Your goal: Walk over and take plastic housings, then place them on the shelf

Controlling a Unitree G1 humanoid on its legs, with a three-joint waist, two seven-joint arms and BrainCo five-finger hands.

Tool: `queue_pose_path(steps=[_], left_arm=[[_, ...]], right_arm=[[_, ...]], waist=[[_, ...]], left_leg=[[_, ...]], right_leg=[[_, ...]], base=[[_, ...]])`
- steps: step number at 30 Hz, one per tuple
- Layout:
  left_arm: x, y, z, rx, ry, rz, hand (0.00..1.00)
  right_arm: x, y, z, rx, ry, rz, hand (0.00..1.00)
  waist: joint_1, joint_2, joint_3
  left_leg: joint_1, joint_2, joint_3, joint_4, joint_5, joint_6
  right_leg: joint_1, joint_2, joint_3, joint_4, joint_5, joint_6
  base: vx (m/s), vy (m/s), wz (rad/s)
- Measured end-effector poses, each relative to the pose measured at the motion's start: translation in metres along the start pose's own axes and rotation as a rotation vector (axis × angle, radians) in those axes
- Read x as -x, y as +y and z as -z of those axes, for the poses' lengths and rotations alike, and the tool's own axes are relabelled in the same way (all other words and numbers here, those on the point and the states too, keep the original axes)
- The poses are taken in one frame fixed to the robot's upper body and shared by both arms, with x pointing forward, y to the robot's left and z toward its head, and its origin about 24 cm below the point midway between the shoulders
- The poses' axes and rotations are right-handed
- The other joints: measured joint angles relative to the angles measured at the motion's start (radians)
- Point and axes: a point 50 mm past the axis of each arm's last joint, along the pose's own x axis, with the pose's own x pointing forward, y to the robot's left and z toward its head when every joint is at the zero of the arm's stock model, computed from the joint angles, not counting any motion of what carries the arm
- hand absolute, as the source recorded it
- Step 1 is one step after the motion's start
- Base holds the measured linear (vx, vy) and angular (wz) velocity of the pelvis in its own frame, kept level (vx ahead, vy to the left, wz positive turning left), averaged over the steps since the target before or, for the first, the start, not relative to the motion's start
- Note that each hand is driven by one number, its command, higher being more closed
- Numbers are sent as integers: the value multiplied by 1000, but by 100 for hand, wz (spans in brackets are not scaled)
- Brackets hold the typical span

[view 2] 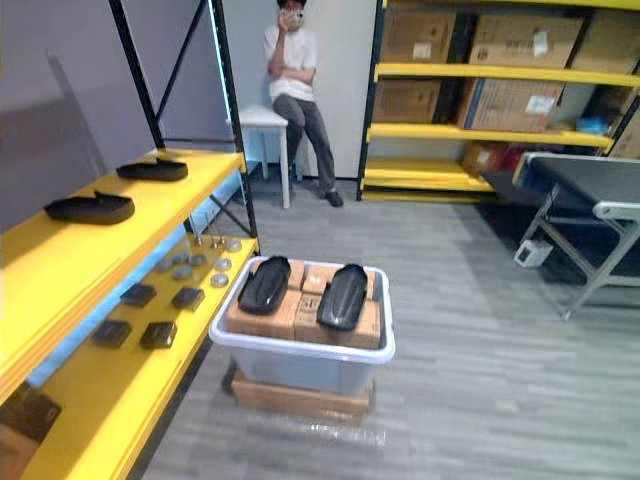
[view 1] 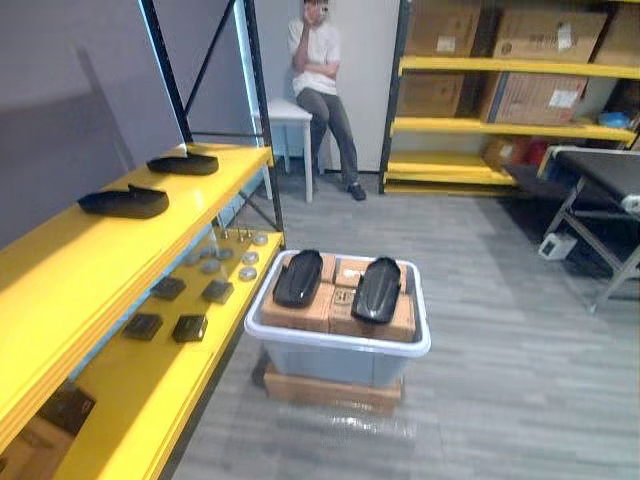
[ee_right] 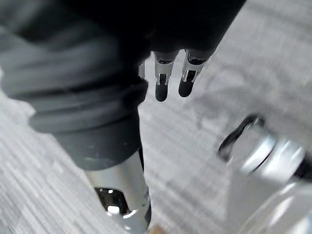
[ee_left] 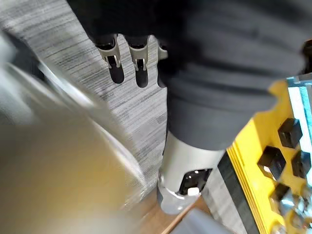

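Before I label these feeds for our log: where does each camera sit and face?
Left eye view: head, looking down at grey bin with two black housings, yellow shelf at left.
Right eye view: beside it, same scene.
Left wrist view: along open left robot hand toward floor and shelf.
Right wrist view: along open right robot hand toward floor.

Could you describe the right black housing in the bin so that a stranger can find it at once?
Beside the yellow shelf stands a pale plastic bin packed with brown cartons. Two black housings lie on them. The right black housing is the one farther from the shelf, with the left housing between them.
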Motion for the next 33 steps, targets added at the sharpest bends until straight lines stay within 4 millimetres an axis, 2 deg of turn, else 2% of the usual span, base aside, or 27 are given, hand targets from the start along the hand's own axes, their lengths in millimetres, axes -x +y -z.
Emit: queue_pose_path(steps=[1,2,3,4,5,6,7,8,9,10,11,12,13,14,15,16,17,19,20,22,23,27,29,33], left_arm=[[2,9,9,0,32,-23,0],[4,15,17,-17,60,-34,0],[5,18,19,-21,69,-41,0],[5,27,20,-61,82,-52,0],[2,21,11,-95,59,-30,0],[0,18,6,-107,45,-19,0],[-3,10,-4,-116,20,0,0],[-5,3,-13,-154,-3,25,0],[-6,0,-17,-177,-16,37,0],[-7,-3,-27,-240,-45,52,0],[-8,-6,-32,-269,-60,61,0],[-9,-12,-46,-304,-108,74,0],[-9,-17,-53,-305,-141,81,0],[-9,-19,-58,-308,-162,82,0],[-9,-21,-69,-317,-200,78,0],[-9,-20,-77,-328,-229,73,0],[-9,-27,-69,-324,-209,85,0],[-7,-27,-53,-327,-171,93,0],[-6,-29,-46,-323,-154,98,0],[-6,-35,-42,-351,-148,118,0],[-5,-40,-42,-366,-151,131,0],[-4,-53,-44,-399,-169,152,0],[-3,-66,-51,-410,-198,171,0],[2,-101,-75,-438,-300,230,0]], right_arm=[[-2,4,-5,-34,-8,1,0],[-3,4,-12,-58,-27,9,0],[-4,5,-15,-62,-36,7,0],[-3,12,-8,-44,-13,-11,0],[-3,23,-8,22,-13,-50,0],[-3,29,-9,55,-18,-70,0],[-3,44,-16,122,-51,-119,0],[0,63,-30,215,-129,-181,0],[4,74,-38,253,-178,-220,0],[12,92,-53,330,-280,-281,0],[17,98,-60,367,-335,-301,0],[29,114,-78,446,-460,-343,0],[37,123,-87,484,-532,-362,0],[43,129,-91,507,-574,-372,0],[54,136,-98,559,-660,-384,0],[63,137,-102,591,-723,-385,0],[69,139,-113,623,-790,-368,0],[82,145,-128,662,-902,-348,0],[89,150,-133,687,-952,-343,0],[92,155,-136,700,-991,-319,0],[97,162,-138,696,-1023,-317,0],[113,187,-144,674,-1124,-328,0],[126,207,-151,638,-1187,-342,0],[165,251,-181,477,-1335,-347,0]], waist=[[12,-6,8],[22,-10,8],[26,-9,7],[26,-47,-15],[2,-61,-31],[-2,-64,-38],[-1,-66,-36],[-5,-64,-28],[-9,-58,-22],[-30,-54,-13],[-36,-55,-14],[-36,-51,-9],[-38,-48,-7],[-40,-47,-7],[-40,-56,-12],[-39,-81,-15],[-40,-52,0],[-34,-9,-6],[-38,3,1],[-37,8,13],[-35,2,32],[-26,-1,84],[-24,0,137],[-3,14,245]], left_leg=[[-21,-42,30,-193,-22,-9],[-13,-105,40,-461,-6,0],[1,-135,34,-572,92,47],[54,-188,50,-634,96,47],[66,-209,39,-679,97,51],[71,-215,37,-696,95,53],[98,-226,39,-741,93,53],[145,-235,40,-804,93,52],[169,-237,35,-833,94,53],[211,-239,25,-870,99,47],[230,-239,20,-885,100,45],[279,-236,13,-916,104,40],[294,-225,3,-923,104,38],[297,-216,-7,-922,104,38],[298,-213,-22,-923,105,16],[305,-229,-26,-926,94,-7],[328,-190,-45,-943,82,-38],[325,-159,-27,-968,95,-49],[325,-150,-17,-978,109,-51],[316,-145,-15,-965,119,-57],[303,-149,-16,-938,118,-58],[228,-158,-21,-865,116,-59],[188,-159,-25,-825,101,-61],[50,-149,-44,-719,52,-39]], right_leg=[[45,-26,23,-29,0,14],[85,-53,45,-49,-10,33],[100,-58,55,-55,-17,45],[108,-109,65,-46,-15,51],[85,-113,65,-6,27,46],[66,-114,72,22,47,57],[17,-117,100,123,69,74],[-72,-123,121,317,102,161],[-127,-129,126,430,137,245],[-220,-135,146,614,106,299],[-259,-142,137,664,76,288],[-323,-177,93,658,3,240],[-350,-190,65,577,-18,208],[-362,-188,62,503,-22,197],[-361,-182,65,288,11,174],[-359,-195,76,132,147,155],[-347,-164,61,160,147,140],[-346,-127,64,123,144,133],[-345,-114,63,103,147,128],[-330,-109,60,68,157,114],[-311,-114,59,37,166,111],[-309,-125,57,-45,225,119],[-325,-131,53,-58,239,122],[-419,-130,59,-56,272,124]], base=[[560,136,-66],[574,167,-66],[571,181,-54],[553,147,4],[541,135,20],[521,155,37],[489,174,7],[470,161,2],[507,94,14],[395,24,28],[557,-37,39],[402,-83,33],[397,-114,31],[306,-203,41],[369,-295,49],[433,-360,52],[331,-271,25],[254,-204,-13],[208,-165,-19],[145,-78,-5],[106,-18,-2],[29,34,3],[-69,77,11],[-127,92,0]])
